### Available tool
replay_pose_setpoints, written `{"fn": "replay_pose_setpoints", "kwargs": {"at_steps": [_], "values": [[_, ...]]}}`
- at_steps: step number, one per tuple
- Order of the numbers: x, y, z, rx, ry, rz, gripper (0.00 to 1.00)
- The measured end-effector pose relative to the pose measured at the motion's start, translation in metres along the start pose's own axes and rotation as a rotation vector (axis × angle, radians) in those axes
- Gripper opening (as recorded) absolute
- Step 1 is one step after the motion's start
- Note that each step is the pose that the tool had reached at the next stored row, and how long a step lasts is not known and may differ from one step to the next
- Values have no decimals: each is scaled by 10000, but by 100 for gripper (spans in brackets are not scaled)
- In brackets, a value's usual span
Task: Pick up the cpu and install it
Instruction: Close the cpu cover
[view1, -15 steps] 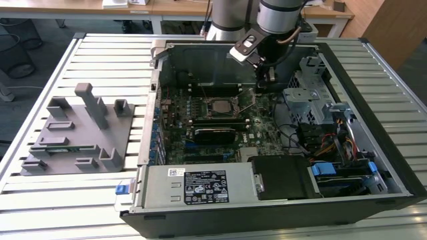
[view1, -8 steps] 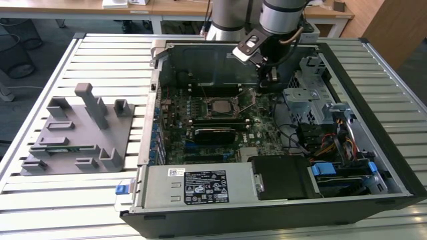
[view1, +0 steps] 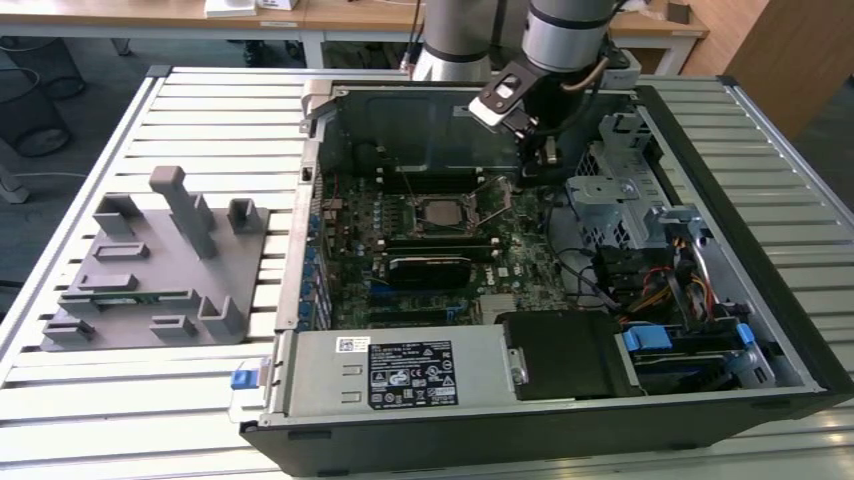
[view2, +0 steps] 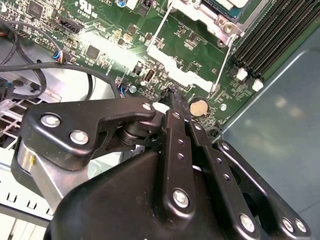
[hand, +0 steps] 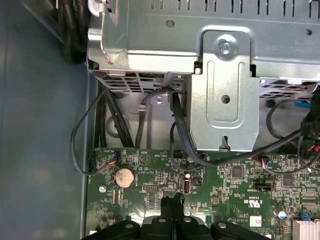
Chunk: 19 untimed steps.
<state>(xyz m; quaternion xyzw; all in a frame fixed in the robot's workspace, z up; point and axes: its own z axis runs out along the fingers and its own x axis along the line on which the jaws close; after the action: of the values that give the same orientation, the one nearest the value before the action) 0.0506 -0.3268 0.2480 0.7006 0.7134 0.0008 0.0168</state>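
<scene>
You have one cpu (view1: 441, 211) here. It sits a little up and left of centre in the exterior view, a grey square lying flat in the one socket (view1: 442, 196) on the motherboard (view1: 400, 300), so it looks already placed, not carried. Two thin wire levers (view2: 161, 25) (view2: 223, 61) run along the socket in the second wrist view.

There is one gripper (hand: 172, 204), in the upper centre of the exterior view and on the exterior view's right of the socket. Its fingers (hand: 168, 210) are pressed together with nothing between them. The tips hang over the green board near the one coin battery (hand: 123, 176) - I can't tell whether they touch it.

My handling read on the cpu is that it's light, stiff and flat, with a smooth metal top that would slip under a pinch. The underside and the socket contacts are likely fragile. Hold it by two opposite pale edges and keep it level, with no pressing on corners.

Other counts - there's one grey fixture tray (view1: 147, 270) on the exterior view's left, with one green memory stick (view1: 127, 296) lying in it, and one open case (view1: 747, 180).
</scene>
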Motion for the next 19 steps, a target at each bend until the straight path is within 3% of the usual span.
{"fn": "replay_pose_setpoints", "kwargs": {"at_steps": [11,19], "values": [[2,-15,97,0,-2,0,11],[5,-159,96,0,-2,-1,11]]}}
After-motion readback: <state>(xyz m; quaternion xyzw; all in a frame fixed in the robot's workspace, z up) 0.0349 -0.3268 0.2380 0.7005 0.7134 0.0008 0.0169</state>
